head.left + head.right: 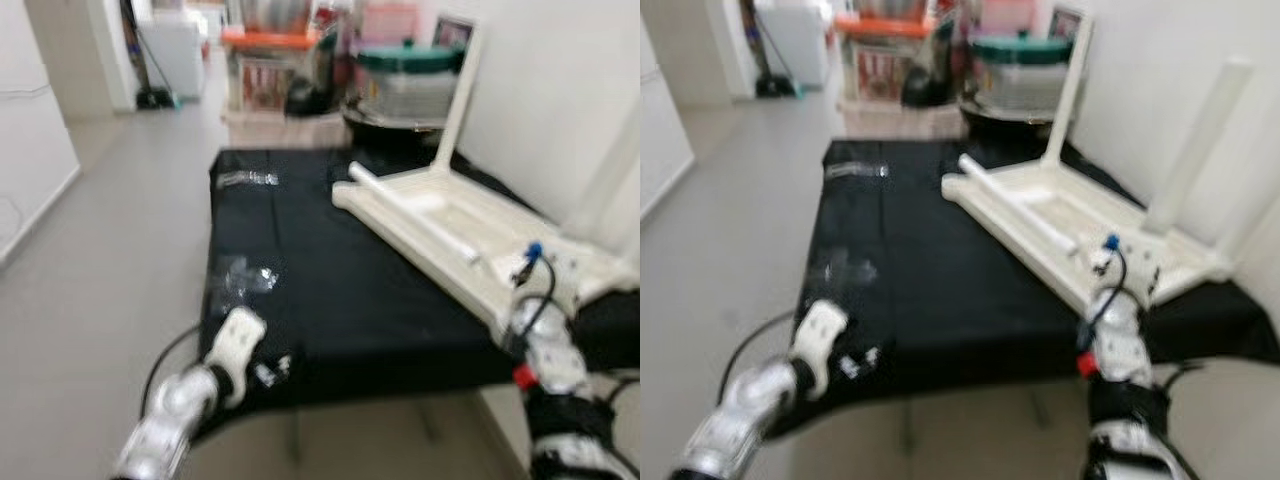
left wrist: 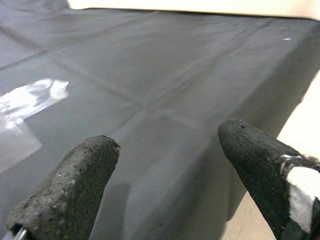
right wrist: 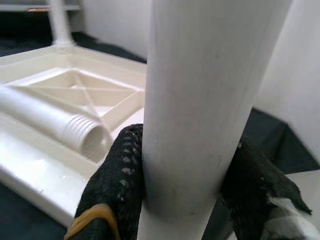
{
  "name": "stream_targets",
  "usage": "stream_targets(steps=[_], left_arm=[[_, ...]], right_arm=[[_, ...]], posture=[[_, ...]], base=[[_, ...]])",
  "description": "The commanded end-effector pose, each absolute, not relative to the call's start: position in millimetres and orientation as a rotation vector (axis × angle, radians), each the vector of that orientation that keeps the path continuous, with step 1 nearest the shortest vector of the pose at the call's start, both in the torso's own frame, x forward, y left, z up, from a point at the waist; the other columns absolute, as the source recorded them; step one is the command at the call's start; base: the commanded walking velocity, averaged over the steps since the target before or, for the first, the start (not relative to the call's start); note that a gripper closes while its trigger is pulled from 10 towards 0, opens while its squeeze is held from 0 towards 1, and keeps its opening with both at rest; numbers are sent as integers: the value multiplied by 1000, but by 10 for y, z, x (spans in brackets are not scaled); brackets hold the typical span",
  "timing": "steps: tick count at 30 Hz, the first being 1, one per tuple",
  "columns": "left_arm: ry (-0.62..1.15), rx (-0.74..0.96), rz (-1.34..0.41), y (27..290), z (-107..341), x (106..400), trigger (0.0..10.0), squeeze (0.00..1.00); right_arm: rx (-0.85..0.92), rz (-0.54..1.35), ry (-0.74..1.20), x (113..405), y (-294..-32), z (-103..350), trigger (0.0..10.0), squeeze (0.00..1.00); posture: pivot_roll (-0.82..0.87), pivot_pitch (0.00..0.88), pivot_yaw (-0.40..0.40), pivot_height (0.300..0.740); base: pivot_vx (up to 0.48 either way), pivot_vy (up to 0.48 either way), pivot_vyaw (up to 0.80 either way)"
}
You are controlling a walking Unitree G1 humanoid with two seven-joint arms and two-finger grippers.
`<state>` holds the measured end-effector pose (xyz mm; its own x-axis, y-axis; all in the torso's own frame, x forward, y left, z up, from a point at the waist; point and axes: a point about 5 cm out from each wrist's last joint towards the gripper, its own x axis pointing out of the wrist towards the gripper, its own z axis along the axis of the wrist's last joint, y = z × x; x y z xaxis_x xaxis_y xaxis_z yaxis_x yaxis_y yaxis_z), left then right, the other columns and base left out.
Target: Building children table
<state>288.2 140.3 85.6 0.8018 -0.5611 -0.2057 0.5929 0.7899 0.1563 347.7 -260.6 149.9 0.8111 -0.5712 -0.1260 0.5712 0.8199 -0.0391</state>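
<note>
My right end effector (image 3: 182, 195) clenches a smooth white cylindrical table leg (image 3: 210, 90) beside the ribbed plastic tabletop (image 1: 450, 235). My left end effector (image 2: 167, 170) hangs released over the matte black-clothed bench (image 1: 320, 290), lower left

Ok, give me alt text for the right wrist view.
The right gripper has its jaws closed around an upright white table leg. Behind it, a loose threaded leg lies in the upturned white tabletop on black cloth.

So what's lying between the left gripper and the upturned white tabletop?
Bare black cloth in the left eye view; the clear tape sits off to the side of the left gripper and tabletop.
</note>
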Motion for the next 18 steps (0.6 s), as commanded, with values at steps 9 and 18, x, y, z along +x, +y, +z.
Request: stream_targets(steps=[9, 18], left_arm=[[141, 215, -642, 1320, 862, 2874, 10000, 0], [144, 215, -641, 1330, 858, 2870, 10000, 0]], right_arm=[[-36, -435, 33, 3614, -2464, 1691, 10000, 1000], [73, 50, -152, 3629, -2097, 2008, 10000, 0]], posture=[[22, 0, -123, 740], [18, 0, -114, 740]], base=[[0, 0, 0], [0, 0, 0]])
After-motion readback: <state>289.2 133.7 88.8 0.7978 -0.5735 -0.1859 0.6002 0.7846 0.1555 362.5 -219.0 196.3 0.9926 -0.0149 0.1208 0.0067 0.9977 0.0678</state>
